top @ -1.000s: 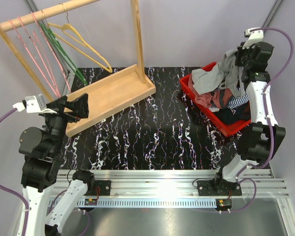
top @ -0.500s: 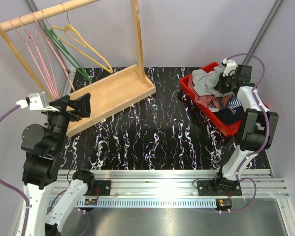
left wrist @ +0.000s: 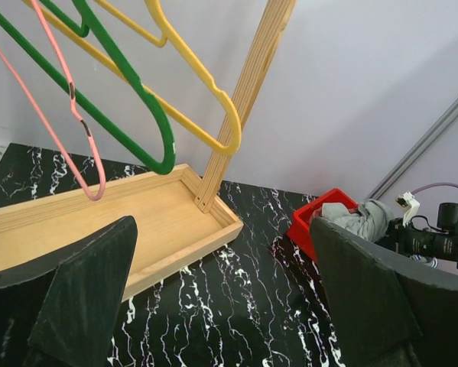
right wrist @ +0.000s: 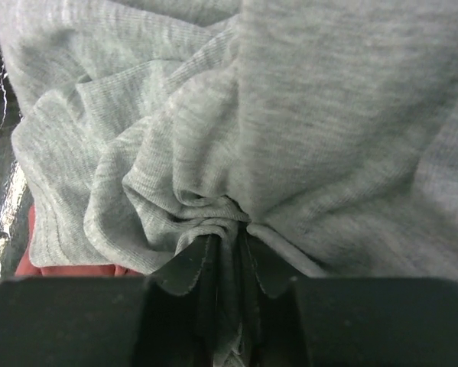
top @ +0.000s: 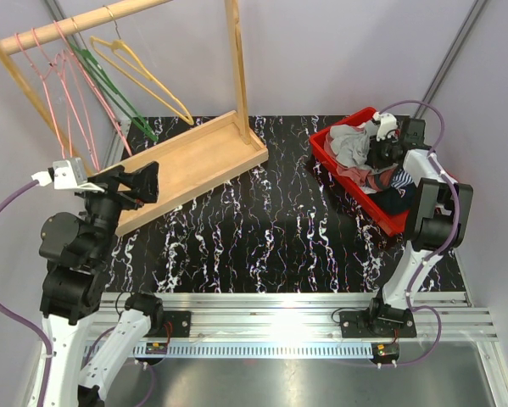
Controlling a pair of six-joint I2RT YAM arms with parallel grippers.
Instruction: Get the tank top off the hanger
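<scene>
The gray tank top (top: 348,142) lies heaped in the red bin (top: 323,159), a fold pinched between the jaws of the right gripper (right wrist: 227,248), which should spread fully before rising straight up, lest fabric snag; the left gripper (left wrist: 221,229) has its jaws spread wide.

1. Landmark: rack (top: 194,161), standing on table (top: 262,229).
2. On rack's rail, left part: hangers (top: 143,80).
3. Right of rack, well apart: bin (top: 389,222).
4. In bin, rack-side half, atop clothes pile (top: 381,182): tank top (top: 347,142).
</scene>
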